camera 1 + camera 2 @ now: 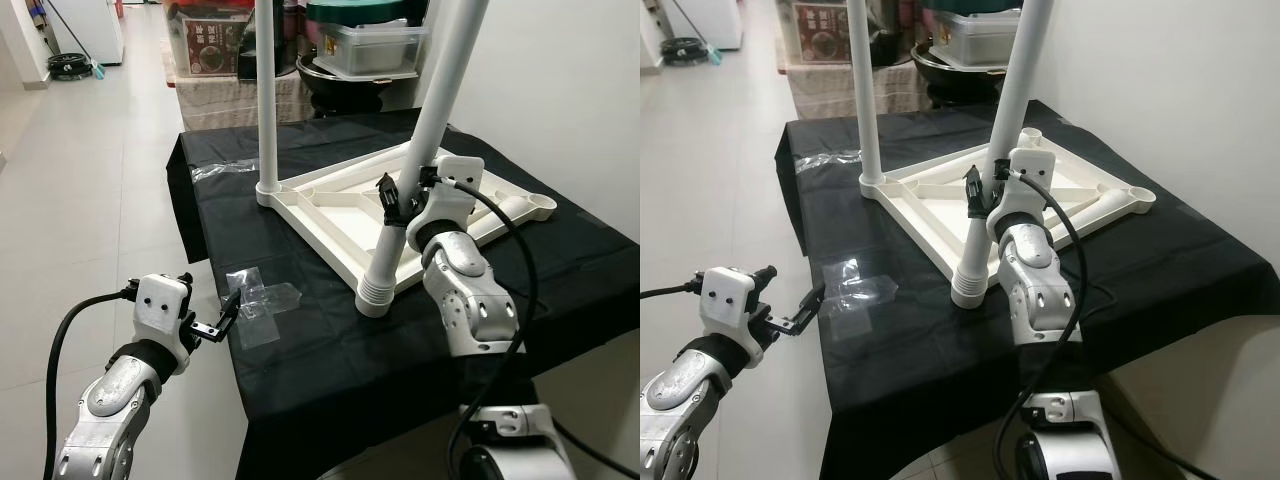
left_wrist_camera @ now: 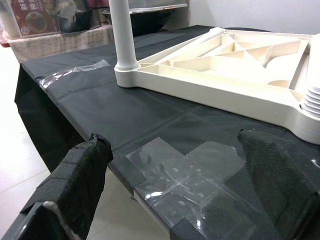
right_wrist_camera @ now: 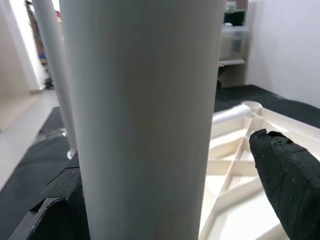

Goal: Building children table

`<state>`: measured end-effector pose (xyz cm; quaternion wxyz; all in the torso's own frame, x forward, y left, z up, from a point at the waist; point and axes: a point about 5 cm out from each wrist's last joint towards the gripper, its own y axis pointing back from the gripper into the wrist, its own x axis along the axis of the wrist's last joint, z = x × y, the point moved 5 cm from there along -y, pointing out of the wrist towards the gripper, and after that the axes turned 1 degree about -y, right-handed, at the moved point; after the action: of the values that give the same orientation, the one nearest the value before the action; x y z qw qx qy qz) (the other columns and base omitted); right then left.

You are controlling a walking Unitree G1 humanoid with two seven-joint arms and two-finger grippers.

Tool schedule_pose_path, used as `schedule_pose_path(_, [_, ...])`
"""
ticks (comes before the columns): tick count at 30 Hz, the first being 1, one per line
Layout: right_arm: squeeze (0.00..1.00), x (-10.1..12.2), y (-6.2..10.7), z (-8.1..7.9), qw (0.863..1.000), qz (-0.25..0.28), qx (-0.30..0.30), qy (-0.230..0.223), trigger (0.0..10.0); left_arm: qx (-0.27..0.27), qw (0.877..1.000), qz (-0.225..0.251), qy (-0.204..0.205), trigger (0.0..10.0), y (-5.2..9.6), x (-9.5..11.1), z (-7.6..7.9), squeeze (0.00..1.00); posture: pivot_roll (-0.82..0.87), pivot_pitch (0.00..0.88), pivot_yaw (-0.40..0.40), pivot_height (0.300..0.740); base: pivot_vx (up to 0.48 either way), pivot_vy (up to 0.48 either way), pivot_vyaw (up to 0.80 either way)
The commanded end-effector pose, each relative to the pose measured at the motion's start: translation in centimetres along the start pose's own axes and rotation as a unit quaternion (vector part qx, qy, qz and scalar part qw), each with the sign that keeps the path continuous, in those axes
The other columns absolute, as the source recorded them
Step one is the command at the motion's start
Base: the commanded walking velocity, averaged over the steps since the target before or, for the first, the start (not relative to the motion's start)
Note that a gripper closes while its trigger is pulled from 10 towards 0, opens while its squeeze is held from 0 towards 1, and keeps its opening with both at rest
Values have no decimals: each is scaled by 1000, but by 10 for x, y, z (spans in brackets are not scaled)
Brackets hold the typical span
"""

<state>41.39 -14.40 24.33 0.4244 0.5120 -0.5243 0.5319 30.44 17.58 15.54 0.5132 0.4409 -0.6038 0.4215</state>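
Note:
The white children's table top [image 1: 330, 215] lies upside down on a black-clothed table [image 1: 300, 360]. Two white legs stand in its corner sockets, a near leg [image 1: 430, 130] and a far leg [image 1: 267, 90]. My right gripper [image 1: 405, 197] is around the near leg a little above its ribbed base, open. In the right wrist view one finger [image 3: 285, 175] stands apart from the leg [image 3: 150, 115]. My left gripper [image 1: 222, 315] is open at the table's left edge, just beside a cross of clear tape stuck to the cloth that also lies between its fingers [image 2: 80, 175].
A second piece of clear tape lies at the cloth's far left corner. Behind the table stand a clear lidded bin [image 1: 375, 45], a dark pan [image 1: 345, 80] and a boxed item [image 1: 210, 45]. Tiled floor [image 1: 90, 200] opens to the left; a white wall [image 1: 570, 90] runs along the right.

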Motion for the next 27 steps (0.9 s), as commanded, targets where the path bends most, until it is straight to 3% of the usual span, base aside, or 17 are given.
schedule_pose_path(1, [0, -1, -3, -3, 999, -12, 32, 2, 10000, -5, 1000, -12, -5, 10000, 0, -6, 1, 0, 67, 0, -80, 740, 0, 0, 0])
schedule_pose_path(12, [0, 1, -8, 1, 993, -16, 114, 13, 10000, -8, 1000, -12, -7, 10000, 0, -6, 0, 0, 69, 0, -77, 740, 0, 0, 0])
schedule_pose_path(27, [0, 3, -13, 14, 987, -25, 155, 23, 10000, -13, 1000, -13, -8, 10000, -1, -6, 1, 0, 67, 0, -71, 740, 0, 0, 0])
